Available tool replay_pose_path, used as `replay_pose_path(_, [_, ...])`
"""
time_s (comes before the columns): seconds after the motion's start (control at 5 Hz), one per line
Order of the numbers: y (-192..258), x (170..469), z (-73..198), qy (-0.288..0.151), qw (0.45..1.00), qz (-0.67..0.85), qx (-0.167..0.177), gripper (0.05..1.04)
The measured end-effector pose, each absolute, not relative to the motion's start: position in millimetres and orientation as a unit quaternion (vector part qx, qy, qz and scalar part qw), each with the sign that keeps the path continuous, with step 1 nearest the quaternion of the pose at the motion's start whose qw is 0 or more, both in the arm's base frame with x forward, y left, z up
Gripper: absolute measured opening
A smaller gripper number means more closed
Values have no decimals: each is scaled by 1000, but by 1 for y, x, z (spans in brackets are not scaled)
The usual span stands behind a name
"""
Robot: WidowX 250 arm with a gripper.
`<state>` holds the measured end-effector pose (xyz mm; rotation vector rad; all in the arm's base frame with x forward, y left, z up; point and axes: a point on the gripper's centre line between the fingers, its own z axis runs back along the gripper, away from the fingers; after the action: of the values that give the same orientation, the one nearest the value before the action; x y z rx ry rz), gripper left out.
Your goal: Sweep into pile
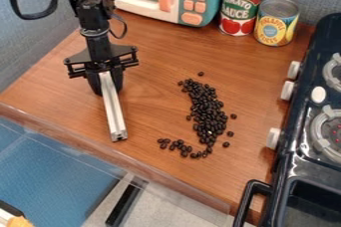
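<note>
Black handle (246,196) of the toy stove (291,144) sits nearest the camera, curving out from the stove's front corner. To the left of the stove, on the wooden counter (153,47), the dark beans (208,114) lie in a long, bent heap, with a thin tail trailing away from the stove at its near end. A few strays lie just outside the heap, some on the stove side, one at the far end.

Start with the tail, I'd say: set the silver bar (112,106) down outside it, on the side away from the stove, long side facing the beans and low enough that none slip under. Push gently toward the stove and slow down well before its knobs (273,138), since beans this small and round probably roll on ahead. Bring the far end and the strays inward next, with short strokes; one long shove would likely smear the heap wider.

The gripper (108,82), farther left of the stove than the beans, is closed only as far as the bar allows, gripping its upper end between the fingers. The bar slants down and out toward the camera, apart from the beans; whether its lower end touches the wood, I cannot tell
</note>
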<state>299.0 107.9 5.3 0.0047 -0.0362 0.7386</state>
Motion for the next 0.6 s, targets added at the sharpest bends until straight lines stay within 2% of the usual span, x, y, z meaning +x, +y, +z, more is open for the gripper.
replay_pose_path(0.6, [95, 300, 3, -33, 924, 382, 9, 388])
